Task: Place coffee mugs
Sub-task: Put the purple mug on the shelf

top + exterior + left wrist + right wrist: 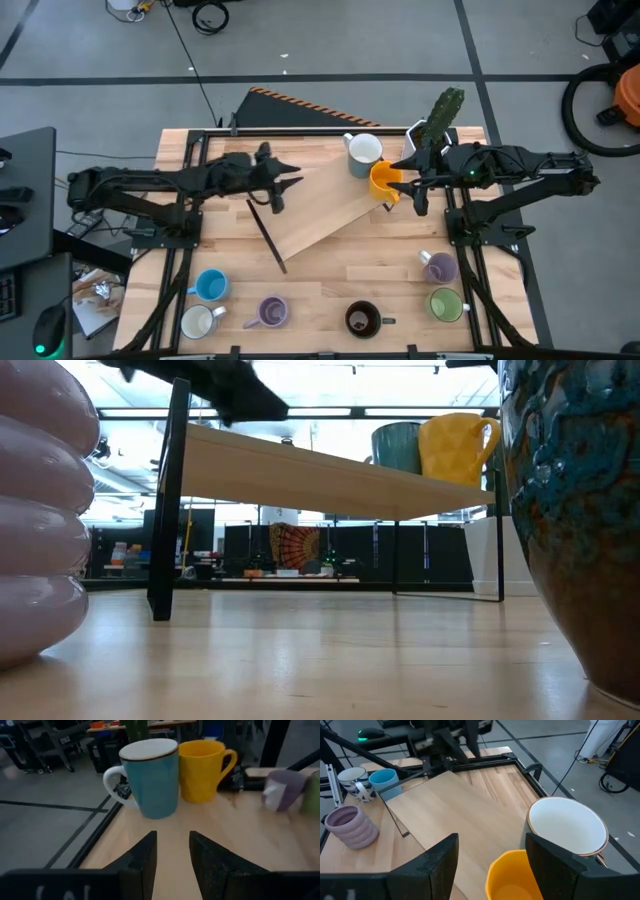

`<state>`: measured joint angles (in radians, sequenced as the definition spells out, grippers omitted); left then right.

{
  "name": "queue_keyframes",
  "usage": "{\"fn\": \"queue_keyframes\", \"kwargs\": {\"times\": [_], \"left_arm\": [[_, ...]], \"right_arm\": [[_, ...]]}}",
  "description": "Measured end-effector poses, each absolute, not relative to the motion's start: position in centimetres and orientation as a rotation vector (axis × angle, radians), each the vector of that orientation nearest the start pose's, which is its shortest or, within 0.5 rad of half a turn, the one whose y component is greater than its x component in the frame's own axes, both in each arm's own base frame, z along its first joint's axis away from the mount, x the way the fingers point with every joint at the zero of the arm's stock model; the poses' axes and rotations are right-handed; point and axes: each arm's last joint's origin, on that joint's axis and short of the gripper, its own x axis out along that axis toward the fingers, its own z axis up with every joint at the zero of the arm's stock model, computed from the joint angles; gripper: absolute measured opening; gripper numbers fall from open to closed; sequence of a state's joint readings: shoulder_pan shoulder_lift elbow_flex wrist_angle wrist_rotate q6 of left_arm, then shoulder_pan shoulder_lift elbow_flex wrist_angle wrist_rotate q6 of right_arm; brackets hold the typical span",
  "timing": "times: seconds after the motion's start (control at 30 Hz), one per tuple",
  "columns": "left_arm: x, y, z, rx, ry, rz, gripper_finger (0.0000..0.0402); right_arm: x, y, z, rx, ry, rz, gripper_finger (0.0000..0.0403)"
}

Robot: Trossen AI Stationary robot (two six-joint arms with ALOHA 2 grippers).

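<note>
**Two mugs up on the shelf, six waiting below**

We take the raised wooden shelf (320,205) as our landmark. Two mugs stand on its far right corner: a pale blue mug (363,150) with a white inside, and an orange mug (385,180) touching it or nearly so. They sit tight together at the edge, which we judge leaves the rest of the board free for the mugs to come.

The right gripper (490,842) hangs at that corner, fingers spread wide with the orange mug between them. We see no finger pressing on the mug, so we read the gripper as open and not gripping. The left gripper (172,837) moves over the shelf's left half, pointing towards the two mugs. Its fingers stand slightly apart with nothing between them, so it is empty.

Counting the mugs, we find eight. Two are on the shelf. Six stand on the worktop (320,290) in front of the shelf:
- a blue mug (211,287)
- a white mug (198,321)
- a lavender mug (272,312)
- a dark brown mug (362,319)
- a second lavender mug (438,266)
- a green mug (446,304)

One cactus pot (440,118) stands behind the shelf's right end. Two arms are at work.
</note>
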<state>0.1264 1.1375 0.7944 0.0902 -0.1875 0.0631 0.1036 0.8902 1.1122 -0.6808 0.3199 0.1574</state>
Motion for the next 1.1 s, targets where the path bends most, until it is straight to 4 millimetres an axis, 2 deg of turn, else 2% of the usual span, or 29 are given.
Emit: {"fn": "queue_keyframes", "kwargs": {"times": [0.1,0.23,0.47,0.6,0.77,0.9,1.1], "left_arm": [[23.2,2.8,28.7,0.043,0.249,0.291,0.0120],[21.2,1.1,26.8,0.027,0.265,0.319,0.0120],[18.8,-2.1,24.7,0.073,0.221,0.356,0.0120],[17.9,-4.0,24.0,0.107,0.216,0.241,0.0120],[16.6,-7.1,24.6,0.155,0.179,-0.121,0.0120],[15.5,-8.2,25.3,0.041,0.148,-0.199,0.0120],[14.3,-8.9,24.2,-0.264,0.320,-0.219,0.0120]], "right_arm": [[16.5,0.8,37.8,0.063,0.439,-0.249,0.0236],[16.4,0.8,37.7,0.062,0.452,-0.245,0.0236],[16.4,0.8,37.7,0.050,0.452,-0.250,0.0236],[16.7,0.8,37.8,0.030,0.443,-0.245,0.0236],[17.2,0.8,37.6,0.018,0.455,-0.245,0.0236],[17.6,0.9,37.4,-0.003,0.469,-0.241,0.0236],[18.2,0.9,37.1,-0.036,0.487,-0.253,0.0236]]}}
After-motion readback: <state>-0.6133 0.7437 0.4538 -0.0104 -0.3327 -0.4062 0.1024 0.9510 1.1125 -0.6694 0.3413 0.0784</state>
